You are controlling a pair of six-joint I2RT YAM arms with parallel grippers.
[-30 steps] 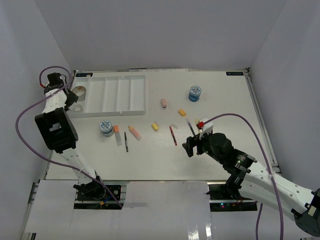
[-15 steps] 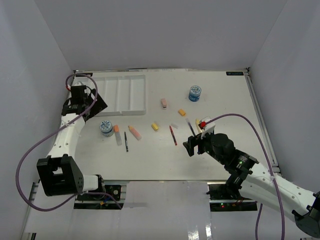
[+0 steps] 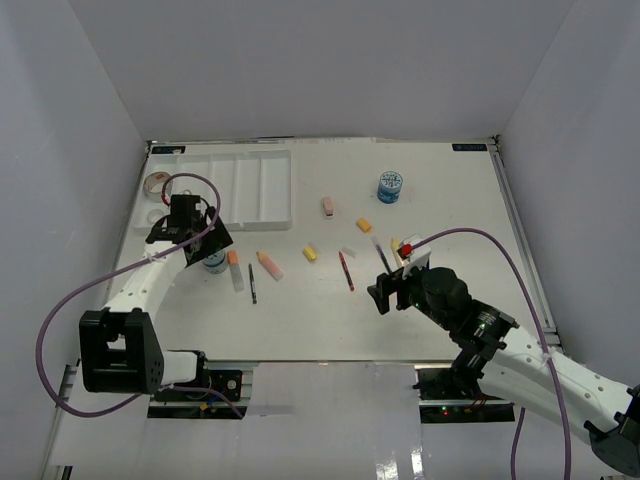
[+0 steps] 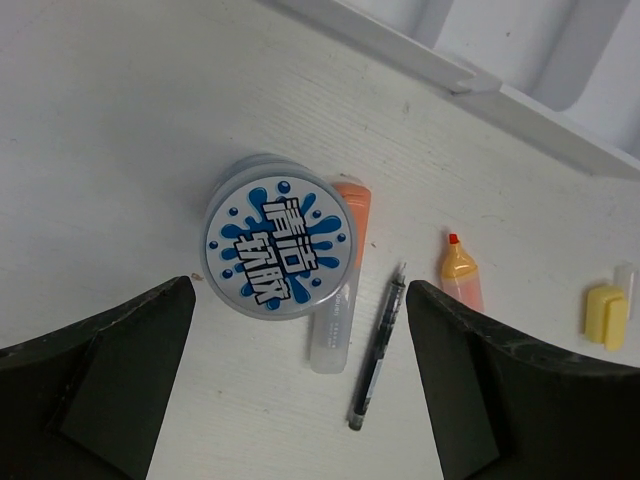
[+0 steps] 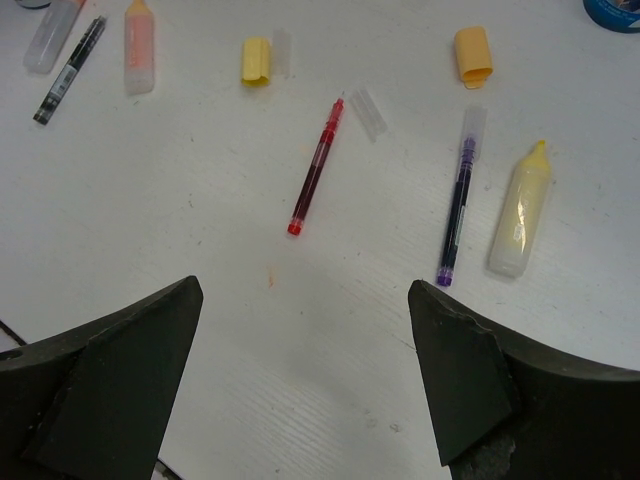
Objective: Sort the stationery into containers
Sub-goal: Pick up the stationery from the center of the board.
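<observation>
My left gripper is open and empty, hovering over a blue-white tub that lies between its fingertips in the left wrist view. Beside the tub lie a clear marker with an orange cap, a dark pen and an orange marker. The white tray stands at the far left. My right gripper is open and empty, above bare table just short of a red pen, a purple pen and a yellow marker.
Two tape rolls sit at the tray's left end. A second tub stands at the far right. A pink eraser, an orange marker cap and a yellow marker cap lie mid-table.
My left arm has swung from the tray's far left corner toward the near side and now hangs over the tub. The right arm has not moved.
</observation>
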